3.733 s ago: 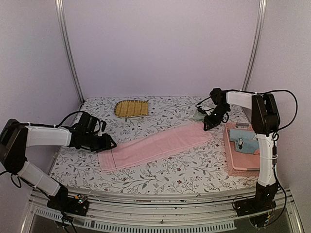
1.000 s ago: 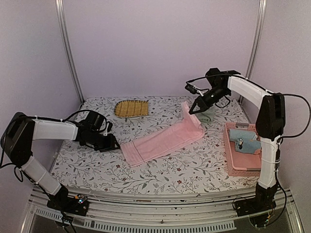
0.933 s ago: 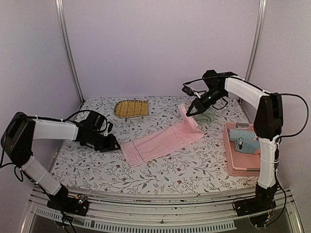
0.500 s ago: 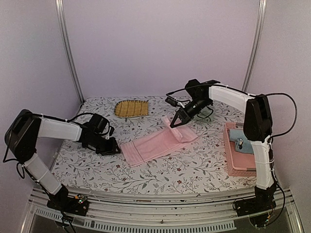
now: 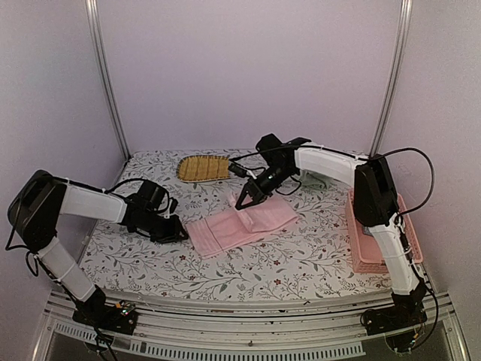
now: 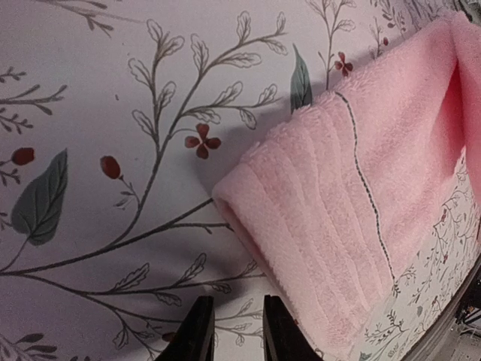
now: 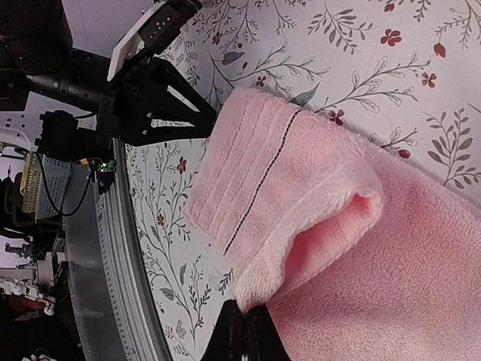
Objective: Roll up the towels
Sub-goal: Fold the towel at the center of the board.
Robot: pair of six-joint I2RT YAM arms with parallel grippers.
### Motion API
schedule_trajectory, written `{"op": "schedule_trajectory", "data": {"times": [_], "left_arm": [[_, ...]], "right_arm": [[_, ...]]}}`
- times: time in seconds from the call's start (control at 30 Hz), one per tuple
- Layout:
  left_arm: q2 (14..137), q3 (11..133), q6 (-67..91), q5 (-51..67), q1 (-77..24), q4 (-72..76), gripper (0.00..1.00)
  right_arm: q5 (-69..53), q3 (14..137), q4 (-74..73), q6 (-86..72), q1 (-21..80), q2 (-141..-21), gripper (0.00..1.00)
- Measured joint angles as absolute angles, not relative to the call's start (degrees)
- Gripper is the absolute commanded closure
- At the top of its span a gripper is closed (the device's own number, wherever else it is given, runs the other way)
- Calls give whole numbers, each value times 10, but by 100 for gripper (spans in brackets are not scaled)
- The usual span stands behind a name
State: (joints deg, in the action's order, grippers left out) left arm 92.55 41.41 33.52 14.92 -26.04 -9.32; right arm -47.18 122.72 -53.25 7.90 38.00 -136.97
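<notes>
The right gripper [image 5: 252, 198], clamped tight on one short end of a soft pink terry-cloth towel [image 5: 218, 232], holds that end raised and doubled back over the rest of the cloth near the middle of the flower-printed table [image 5: 301, 263]. The grip appears meant to start a fold or the first turn of a roll; the right wrist view shows the pinched hem curling into a loose loop just above the flat layer. The towel's other end, marked by a dark stitched line, lies flat on the table. The left gripper [image 5: 171, 229] sits low just beside that end, its two fingers a little apart with nothing between them, apparently placed to pin or steady the cloth while the far end comes over. It is not touching the towel in the left wrist view.

Counted in view: one pink towel, one yellow-brown ribbed woven mat [image 5: 203, 168] well apart at the back of the table, and one pink tray [image 5: 364, 259] at the right edge. The right arm crosses the tray, so its contents cannot be made out, and no other towel is clearly visible.
</notes>
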Motion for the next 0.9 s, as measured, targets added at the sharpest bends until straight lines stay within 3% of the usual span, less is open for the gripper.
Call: {"op": "schedule_trajectory", "data": {"times": [0.9], "left_arm": [[924,384,352,172,-262,-33,80]], "right_arm": [[-484,1299,-438,-44,472,-1465,98]]}}
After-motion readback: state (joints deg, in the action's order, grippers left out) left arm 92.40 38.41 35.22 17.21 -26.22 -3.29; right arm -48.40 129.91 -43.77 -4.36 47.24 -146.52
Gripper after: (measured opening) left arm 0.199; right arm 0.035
